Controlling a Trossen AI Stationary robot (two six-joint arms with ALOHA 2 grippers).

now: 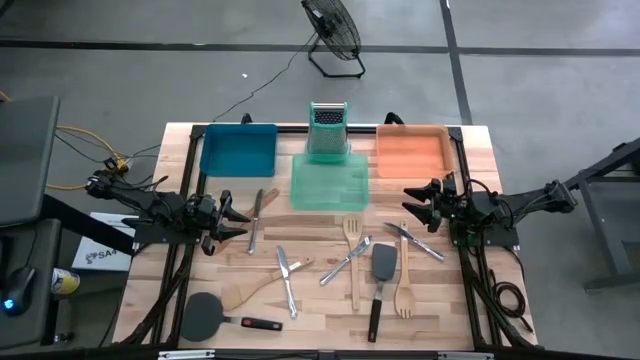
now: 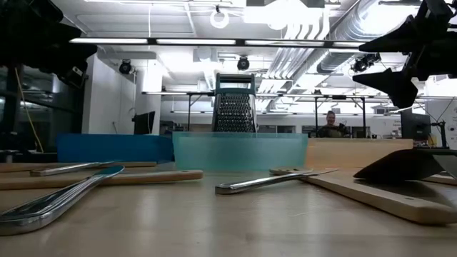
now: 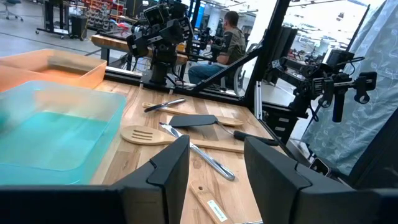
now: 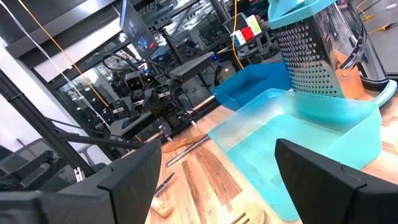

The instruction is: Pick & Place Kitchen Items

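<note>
A: Where the pale wooden table (image 1: 470, 300) meets its far edge, what stands there?

B: A blue plastic tray (image 1: 238, 150), a translucent green plastic tray (image 1: 329, 183) and an orange plastic tray (image 1: 411, 150) sit in a row. An upright metal box grater (image 1: 326, 131) stands at the green tray's far end.

A: And the kitchen items?

B: All loose on the table, nearer than the trays. A silver metal knife (image 1: 256, 219) lies below the blue tray, another silver knife (image 1: 286, 281) near the middle. A pale wooden slotted spatula (image 1: 352, 250) lies crossed by a silver knife (image 1: 345, 261). Beside them are a black spatula (image 1: 380, 280), a pale wooden spoon (image 1: 404, 288) and a further silver utensil (image 1: 415, 241). A round black spatula with a red-tipped handle (image 1: 225, 317) rests at the near left corner.

A: The arms?

B: The left gripper (image 1: 238, 220) hovers at the left edge, fingers (image 3: 168, 168) partly apart, holding nothing. The right gripper (image 1: 415, 205) hovers at the right edge, spread wide, also empty.
</note>
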